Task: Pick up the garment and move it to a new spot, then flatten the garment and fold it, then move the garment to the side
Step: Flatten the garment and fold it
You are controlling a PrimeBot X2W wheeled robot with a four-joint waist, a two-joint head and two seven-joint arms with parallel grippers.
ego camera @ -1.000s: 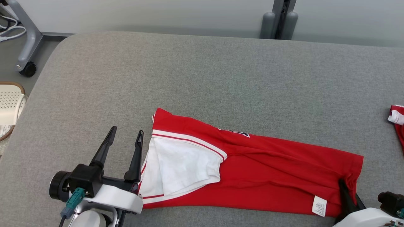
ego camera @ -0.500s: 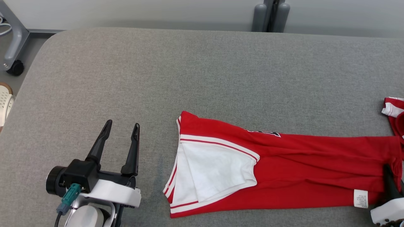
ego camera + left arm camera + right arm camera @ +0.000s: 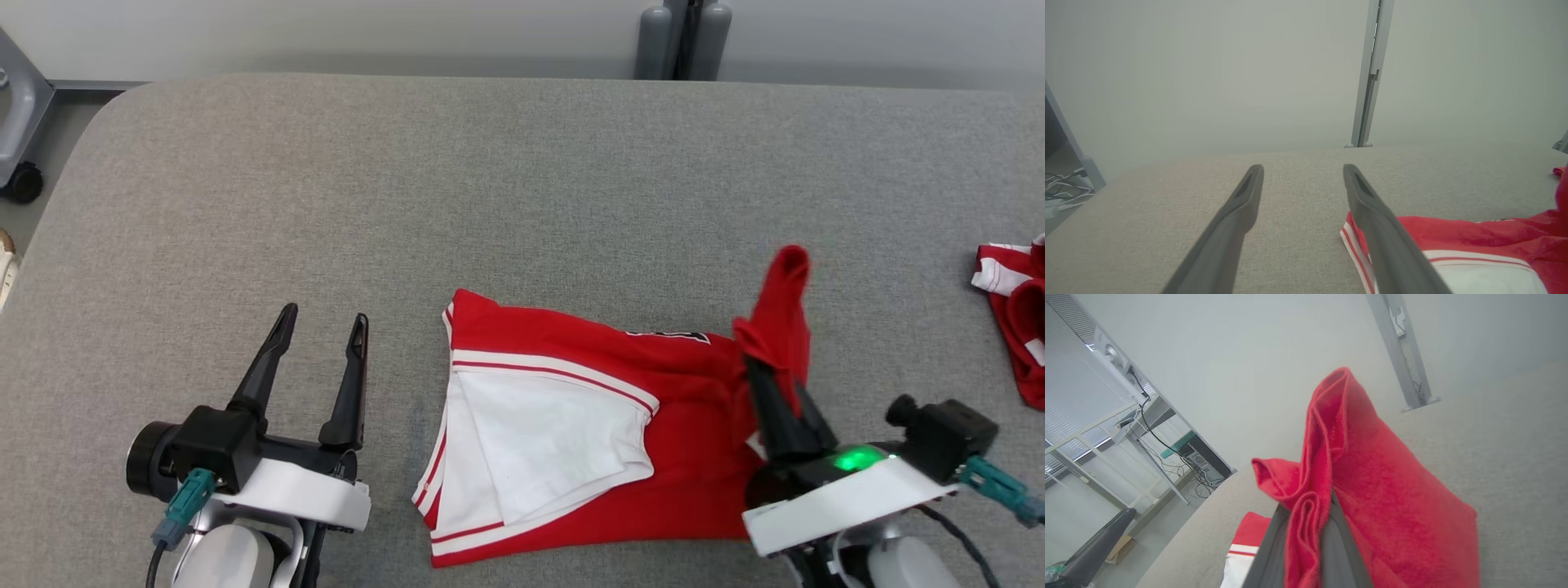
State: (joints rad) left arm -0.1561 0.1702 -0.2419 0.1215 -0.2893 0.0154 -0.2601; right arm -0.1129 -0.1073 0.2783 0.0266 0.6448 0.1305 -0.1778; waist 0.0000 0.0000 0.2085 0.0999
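The garment [image 3: 571, 384] is a red jersey with white trim, folded lengthwise near the front of the grey padded table [image 3: 490, 180], its white inside showing at the left end. My right gripper [image 3: 755, 359] is shut on the garment's right end and holds it raised above the rest; the pinched red cloth [image 3: 1339, 457] stands up between the fingers [image 3: 1274, 539]. My left gripper [image 3: 322, 322] is open and empty, a little left of the garment's white-trimmed end [image 3: 1355, 241].
A second red and white garment [image 3: 1012, 310] lies at the table's right edge. A grey post [image 3: 682, 37] stands behind the table. A wheeled frame leg [image 3: 20, 175] is off the far left corner.
The right gripper closed on the garment's right end and has lifted it up and leftward over the rest. The head camera shifted right. The left gripper stayed open.
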